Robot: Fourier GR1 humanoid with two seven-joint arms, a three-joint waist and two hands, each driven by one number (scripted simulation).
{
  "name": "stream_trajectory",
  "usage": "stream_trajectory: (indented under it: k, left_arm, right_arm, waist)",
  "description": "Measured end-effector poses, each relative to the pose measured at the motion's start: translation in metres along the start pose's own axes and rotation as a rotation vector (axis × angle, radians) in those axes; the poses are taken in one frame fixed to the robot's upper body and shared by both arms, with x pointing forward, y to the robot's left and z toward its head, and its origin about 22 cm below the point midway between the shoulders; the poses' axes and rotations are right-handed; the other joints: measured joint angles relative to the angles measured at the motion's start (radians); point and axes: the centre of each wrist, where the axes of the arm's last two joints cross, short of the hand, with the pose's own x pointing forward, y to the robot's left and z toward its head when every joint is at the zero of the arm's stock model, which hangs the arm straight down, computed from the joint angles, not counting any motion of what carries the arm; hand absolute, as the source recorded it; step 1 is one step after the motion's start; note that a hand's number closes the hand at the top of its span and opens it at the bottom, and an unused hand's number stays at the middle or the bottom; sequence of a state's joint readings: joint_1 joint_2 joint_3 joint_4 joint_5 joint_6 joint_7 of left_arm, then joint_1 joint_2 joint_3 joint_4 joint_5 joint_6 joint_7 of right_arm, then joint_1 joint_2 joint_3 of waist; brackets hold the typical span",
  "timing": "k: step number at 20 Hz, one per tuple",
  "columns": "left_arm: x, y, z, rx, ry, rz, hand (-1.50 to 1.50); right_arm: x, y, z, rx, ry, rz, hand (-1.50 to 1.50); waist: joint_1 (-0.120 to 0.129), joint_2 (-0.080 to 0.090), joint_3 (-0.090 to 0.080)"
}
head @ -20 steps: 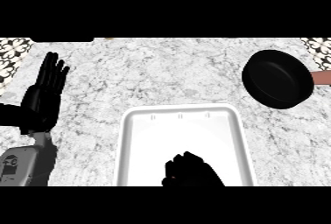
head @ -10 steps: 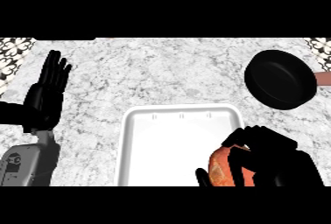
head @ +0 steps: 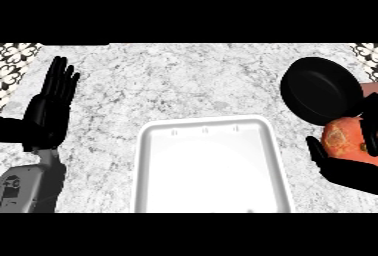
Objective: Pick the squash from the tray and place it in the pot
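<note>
An orange squash (head: 344,140) is held at the right edge, just below the black pot (head: 322,90). My right hand (head: 345,170) curls round it from beneath, and a finger (head: 369,114) shows above it. The white tray (head: 210,170) lies at the lower middle with nothing in it. At the left my left hand (head: 49,104) rests open, fingers pointing up, well away from the tray.
The counter (head: 184,80) is grey marbled stone. A patterned tile strip (head: 16,65) shows at the far left and at the top right corner. A pinkish handle (head: 369,90) sticks out at the pot's right side.
My right hand has carried the squash from over the tray's lower right corner up and to the right, close beside the pot. The left hand has stayed put.
</note>
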State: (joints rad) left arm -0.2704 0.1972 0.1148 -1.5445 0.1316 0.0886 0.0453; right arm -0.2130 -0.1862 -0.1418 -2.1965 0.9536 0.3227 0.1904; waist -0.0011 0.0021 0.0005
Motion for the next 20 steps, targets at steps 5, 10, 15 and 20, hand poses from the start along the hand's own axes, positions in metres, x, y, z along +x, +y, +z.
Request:
stream_trajectory:
  k: [5,10,15,20]
  left_arm:
    - [0.002,-0.001,-0.001,0.002,0.002,-0.001,0.0]
    - [0.001,-0.006,-0.005,-0.002,0.001,-0.004,0.0]
    - [0.001,-0.005,-0.005,-0.011,0.003,0.005,0.0]
    - [-0.001,-0.013,-0.001,-0.019,-0.004,0.004,0.0]
  right_arm:
    - [-0.061,0.0,-0.039,0.006,0.05,0.012,1.5]
    - [-0.12,-0.004,-0.068,0.009,0.066,-0.007,1.5]
    - [-0.166,0.012,-0.084,0.024,0.061,-0.008,1.5]
    - [-0.194,0.031,-0.101,0.042,0.061,0.007,1.5]
  waist:
    - [0.008,0.002,0.0]
    - [0.01,0.002,0.0]
    - [0.014,0.003,0.0]
    - [0.019,0.003,0.0]
